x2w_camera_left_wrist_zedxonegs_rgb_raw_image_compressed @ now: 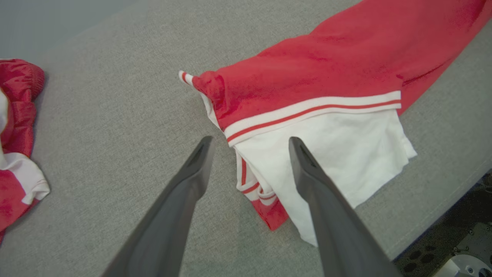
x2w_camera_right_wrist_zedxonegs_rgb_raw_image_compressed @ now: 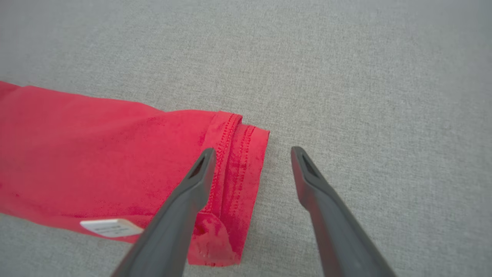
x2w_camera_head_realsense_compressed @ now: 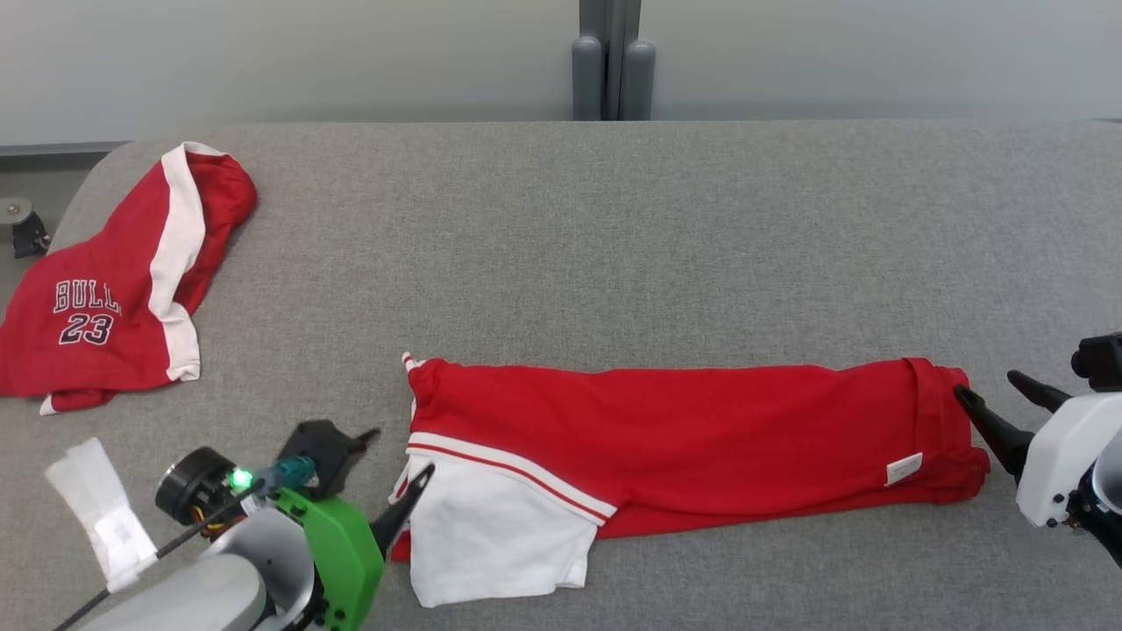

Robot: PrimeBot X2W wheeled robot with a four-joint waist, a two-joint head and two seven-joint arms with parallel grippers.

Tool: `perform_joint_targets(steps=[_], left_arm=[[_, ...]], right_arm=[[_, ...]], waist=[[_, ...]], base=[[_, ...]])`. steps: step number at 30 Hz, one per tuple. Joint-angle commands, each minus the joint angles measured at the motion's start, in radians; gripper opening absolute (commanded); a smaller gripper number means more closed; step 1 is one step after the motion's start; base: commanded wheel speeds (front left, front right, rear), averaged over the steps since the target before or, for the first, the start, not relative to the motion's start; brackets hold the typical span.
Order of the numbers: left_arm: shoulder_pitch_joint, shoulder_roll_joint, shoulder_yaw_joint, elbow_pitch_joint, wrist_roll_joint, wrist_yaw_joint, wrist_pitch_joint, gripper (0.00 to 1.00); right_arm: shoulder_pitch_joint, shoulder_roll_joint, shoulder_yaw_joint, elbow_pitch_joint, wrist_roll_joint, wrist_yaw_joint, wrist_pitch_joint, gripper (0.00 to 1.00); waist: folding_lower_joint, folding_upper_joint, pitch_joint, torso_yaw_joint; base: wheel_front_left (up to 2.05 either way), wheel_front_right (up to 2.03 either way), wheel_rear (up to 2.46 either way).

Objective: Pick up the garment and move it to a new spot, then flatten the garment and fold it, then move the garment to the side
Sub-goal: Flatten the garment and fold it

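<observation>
The garment is red with a white panel and striped trim, folded into a long band across the grey table. My left gripper is open at its left end, one finger over the white panel, the other over bare table; nothing is held. My right gripper is open at the garment's right end. There one finger lies over the red hem and the other finger is above bare table. A small white label shows near that hem.
A second red and white garment, printed with a number, lies crumpled at the table's far left. A white strip hangs by my left arm. A grey post stands behind the table. The table's near edge is close to the white panel.
</observation>
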Motion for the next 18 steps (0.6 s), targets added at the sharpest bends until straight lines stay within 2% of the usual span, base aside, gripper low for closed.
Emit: perform_joint_targets(steps=[1, 3, 7, 11, 15, 18], left_arm=[[0.004, -0.014, 0.038, 0.006, -0.014, 0.031, -0.052, 1.00], [0.016, -0.040, 0.105, 0.019, -0.039, 0.081, -0.145, 1.00], [0.056, -0.103, 0.236, 0.040, -0.102, 0.150, -0.314, 1.00], [0.109, -0.190, 0.418, 0.023, -0.097, 0.182, -0.357, 1.00], [0.231, -0.302, 0.639, -0.027, 0.039, 0.161, -0.357, 1.00], [0.322, -0.397, 0.781, -0.054, 0.150, 0.114, -0.357, 1.00]], right_arm=[[-0.011, 0.008, -0.013, -0.011, -0.019, -0.002, -0.034, 1.00], [-0.013, 0.018, -0.039, -0.024, -0.037, -0.002, -0.093, 1.00], [0.000, 0.057, -0.089, -0.052, -0.106, -0.002, -0.211, 1.00], [0.040, 0.119, -0.194, -0.078, -0.199, -0.002, -0.264, 1.00], [0.105, 0.217, -0.334, -0.148, -0.337, -0.002, -0.272, 1.00], [0.196, 0.306, -0.440, -0.229, -0.443, -0.002, -0.272, 1.00]], waist=[[0.0001, 0.0000, -0.007, -0.001], [0.0001, 0.0000, -0.015, -0.004], [0.0001, 0.0000, -0.035, -0.007], [0.0001, 0.0000, -0.056, -0.010], [0.0001, 0.0000, -0.073, -0.017], [0.0001, 0.0000, -0.084, -0.021]], base=[[0.00, 0.00, 0.00], [0.00, 0.00, 0.00], [0.00, 0.00, 0.00], [0.00, 0.00, 0.00], [0.00, 0.00, 0.00], [0.00, 0.00, 0.00]])
